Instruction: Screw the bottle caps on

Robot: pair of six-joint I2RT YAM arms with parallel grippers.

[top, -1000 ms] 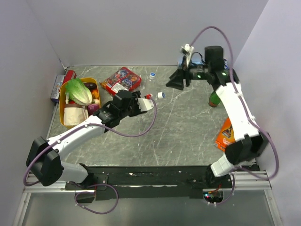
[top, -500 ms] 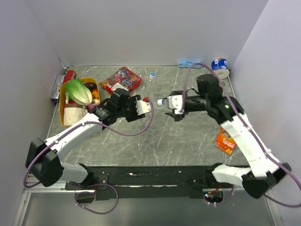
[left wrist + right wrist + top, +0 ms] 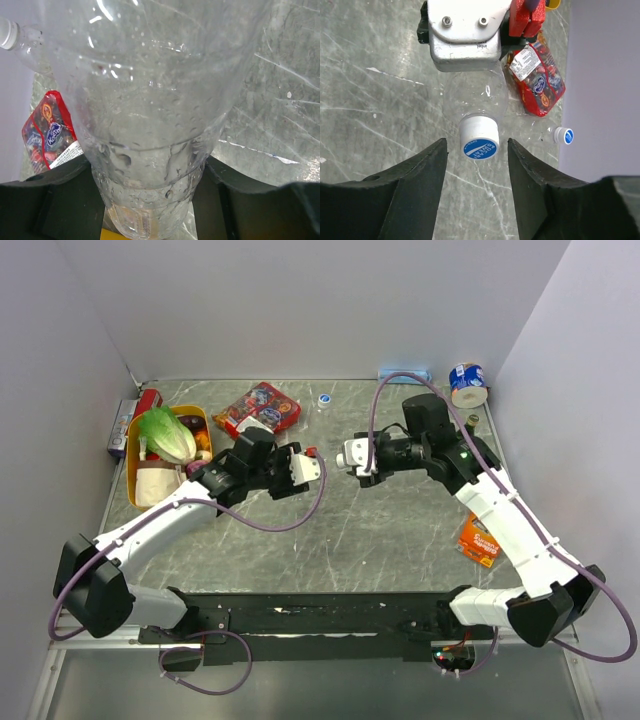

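Note:
My left gripper (image 3: 303, 466) is shut on a clear bottle (image 3: 150, 100), held on its side with the neck pointing right. The bottle's body fills the left wrist view between the two fingers (image 3: 55, 200). In the right wrist view a white-sided cap with a blue top (image 3: 479, 138) sits on that bottle's neck (image 3: 476, 95). My right gripper (image 3: 477, 165) is open, one finger on each side of the cap and not touching it. A second clear bottle with its own blue-topped cap (image 3: 563, 135) stands near the back wall (image 3: 323, 400); it also shows in the left wrist view (image 3: 22, 42).
A red snack packet (image 3: 262, 407) lies behind the left gripper. A yellow tray (image 3: 199, 416) with lettuce and other food is at the left, a red can (image 3: 148, 400) beside it. A blue-and-white tin (image 3: 466, 381) stands at the back right. An orange packet (image 3: 478, 538) lies right.
My right arm has swung down from the back right to the centre, and its open fingers now flank the cap. My left gripper has shifted slightly toward the front with the bottle.

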